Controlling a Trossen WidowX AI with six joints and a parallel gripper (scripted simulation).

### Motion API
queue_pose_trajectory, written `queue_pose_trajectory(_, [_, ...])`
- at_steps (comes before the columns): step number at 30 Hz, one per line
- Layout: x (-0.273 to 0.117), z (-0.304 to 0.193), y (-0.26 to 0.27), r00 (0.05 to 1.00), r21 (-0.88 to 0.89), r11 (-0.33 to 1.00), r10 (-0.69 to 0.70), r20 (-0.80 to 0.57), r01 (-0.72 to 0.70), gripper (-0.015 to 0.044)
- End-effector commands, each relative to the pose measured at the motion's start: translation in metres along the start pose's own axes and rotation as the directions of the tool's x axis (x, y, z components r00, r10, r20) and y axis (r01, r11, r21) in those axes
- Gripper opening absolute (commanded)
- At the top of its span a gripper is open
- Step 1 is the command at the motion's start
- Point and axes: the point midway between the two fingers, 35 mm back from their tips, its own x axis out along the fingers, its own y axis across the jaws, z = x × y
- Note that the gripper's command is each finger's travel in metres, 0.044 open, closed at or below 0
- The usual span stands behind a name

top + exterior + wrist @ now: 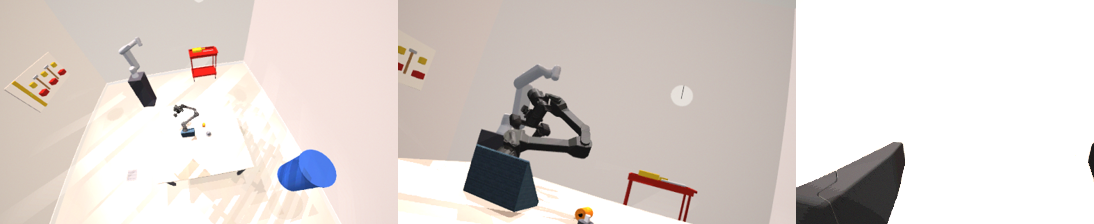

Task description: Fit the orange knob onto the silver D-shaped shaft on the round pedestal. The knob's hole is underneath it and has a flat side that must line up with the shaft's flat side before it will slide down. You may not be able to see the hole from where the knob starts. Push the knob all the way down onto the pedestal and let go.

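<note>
The orange knob (204, 124) (582, 213) lies on its side on the white table; the exterior view shows a dark hole in its near end. The flat side of the hole cannot be made out. The round pedestal (209, 133) (586, 222) stands close to the knob, at the bottom edge of the exterior view, with its silver shaft (587, 218) partly in front of the knob. The shaft's flat side is too small to tell. My gripper (177, 111) (529, 125) (996, 155) is open and empty, raised above the table and well away from the knob and pedestal. The wrist view shows neither of them.
My arm's blue base block (188, 133) (497, 179) stands on the table (223, 156), to the left of the pedestal in the top view. A grey arm on a dark stand, a red cart (204, 72) (673, 186) and a blue bin (296, 174) stand off the table.
</note>
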Motion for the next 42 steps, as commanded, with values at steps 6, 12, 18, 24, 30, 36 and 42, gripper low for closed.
queue_pose_trajectory(6, [-0.013, 0.023, 0.056, 0.961, -0.246, 0.937, 0.271, 0.056, -0.250, 0.0440])
queue_pose_trajectory(12, [-0.058, 0.036, 0.125, 0.806, -0.580, 0.677, 0.589, 0.057, -0.453, 0.0440])
queue_pose_trajectory(18, [-0.125, 0.024, 0.178, 0.583, -0.844, 0.292, 0.812, -0.030, -0.450, 0.0440])
queue_pose_trajectory(24, [-0.203, -0.015, 0.203, 0.345, -0.963, -0.108, 0.919, -0.192, -0.248, 0.0440])
queue_pose_trajectory(30, [-0.274, -0.076, 0.196, 0.151, -0.905, -0.415, 0.905, -0.399, 0.097, 0.0440])
queue_pose_trajectory(36, [-0.319, -0.142, 0.161, 0.036, -0.715, -0.533, 0.812, -0.583, 0.452, 0.0440])
queue_pose_trajectory(42, [-0.342, -0.214, 0.106, 0.038, -0.399, -0.497, 0.661, -0.749, 0.771, 0.0440])
